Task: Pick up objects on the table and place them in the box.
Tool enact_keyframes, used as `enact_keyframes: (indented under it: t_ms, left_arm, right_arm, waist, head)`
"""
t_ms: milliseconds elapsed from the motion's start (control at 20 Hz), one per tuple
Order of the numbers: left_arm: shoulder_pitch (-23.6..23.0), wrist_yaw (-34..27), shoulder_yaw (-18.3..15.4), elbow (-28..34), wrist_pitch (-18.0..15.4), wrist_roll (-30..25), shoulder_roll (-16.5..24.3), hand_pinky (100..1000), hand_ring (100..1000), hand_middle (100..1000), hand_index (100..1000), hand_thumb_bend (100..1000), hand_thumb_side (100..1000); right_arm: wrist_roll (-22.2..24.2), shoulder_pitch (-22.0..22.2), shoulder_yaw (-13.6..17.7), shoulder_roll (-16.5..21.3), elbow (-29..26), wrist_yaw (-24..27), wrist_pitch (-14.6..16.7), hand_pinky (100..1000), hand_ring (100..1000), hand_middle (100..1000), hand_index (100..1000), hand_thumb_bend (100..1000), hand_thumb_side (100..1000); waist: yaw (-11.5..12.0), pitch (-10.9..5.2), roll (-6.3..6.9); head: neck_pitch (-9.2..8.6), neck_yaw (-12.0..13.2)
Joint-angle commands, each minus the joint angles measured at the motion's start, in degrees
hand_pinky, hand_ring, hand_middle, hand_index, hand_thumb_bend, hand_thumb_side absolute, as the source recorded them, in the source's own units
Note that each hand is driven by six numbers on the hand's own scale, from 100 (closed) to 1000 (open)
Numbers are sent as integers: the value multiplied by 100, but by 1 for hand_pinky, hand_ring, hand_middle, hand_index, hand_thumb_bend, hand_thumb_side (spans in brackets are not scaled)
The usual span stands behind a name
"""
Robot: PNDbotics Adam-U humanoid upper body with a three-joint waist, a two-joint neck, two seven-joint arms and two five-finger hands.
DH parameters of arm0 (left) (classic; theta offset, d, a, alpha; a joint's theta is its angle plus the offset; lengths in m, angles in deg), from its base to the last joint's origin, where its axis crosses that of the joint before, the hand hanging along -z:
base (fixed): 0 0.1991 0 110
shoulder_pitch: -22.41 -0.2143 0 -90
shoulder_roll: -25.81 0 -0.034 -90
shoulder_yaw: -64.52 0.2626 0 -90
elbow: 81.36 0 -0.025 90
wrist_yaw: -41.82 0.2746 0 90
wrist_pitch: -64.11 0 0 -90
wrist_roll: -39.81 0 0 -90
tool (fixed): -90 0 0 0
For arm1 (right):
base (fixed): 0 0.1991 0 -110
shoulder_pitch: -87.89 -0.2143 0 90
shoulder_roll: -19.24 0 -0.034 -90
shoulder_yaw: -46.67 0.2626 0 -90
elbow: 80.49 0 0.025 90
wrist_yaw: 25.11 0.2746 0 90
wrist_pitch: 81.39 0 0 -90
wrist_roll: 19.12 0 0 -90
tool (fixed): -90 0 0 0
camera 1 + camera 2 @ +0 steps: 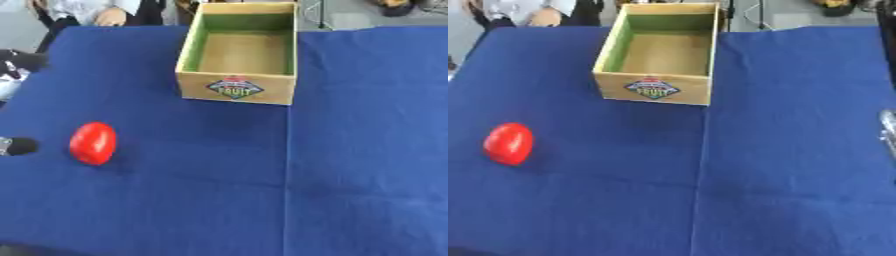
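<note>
Landmark: box (237,90), an open-topped wooden crate with a green inner lining and a printed fruit label on its near wall; it stands upright at the far middle of the table (350,175).
Table: covered by a dark blue cloth with a crease running from the box's near right corner toward the near edge.
Box contents: only the bare brown floor shows inside.
Red object: (93,143) a smooth, egg-shaped red thing lying on the cloth, well apart from the box, nearer than it and off to its left.
Left hand: (19,146) only two black fingertips with a bit of silver show at the left edge of the left eye view, just beside the red object, with a narrow gap of cloth between them and it; fingers spread wide apart.
Right hand: (888,129) a silver sliver at the right edge of the right eye view, well right of the box; too little shows to tell its fingers' state.
</note>
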Motion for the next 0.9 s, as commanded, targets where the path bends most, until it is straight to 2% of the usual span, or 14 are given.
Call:
enact_keyframes:
  t_ms: [50, 350, 900]
  left_arm:
    - [160, -53, 30, -211, -164, -183, 320, 670, 796, 819, 1000, 846, 750]
    - [489, -47, 144, -692, -567, -539, 354, 692, 810, 837, 1000, 922, 683]
    - [1125, 4, 345, -1461, -896, -891, 213, 688, 810, 836, 1000, 933, 647]
  right_arm:
    - [30, -109, 0, 67, -111, 17, 9, 865, 826, 685, 791, 100, 986]
    - [48, -146, -18, 87, -111, 21, 11, 865, 826, 685, 791, 100, 988]
    - [110, -227, -77, 67, -111, 49, 38, 866, 826, 684, 792, 100, 988]
  waist:
    - [-27, -88, 16]
    - [-116, -38, 36]
    - [-200, 21, 76]
  head:
    - [-95, 30]
    - [-115, 37]
    - [-183, 79]
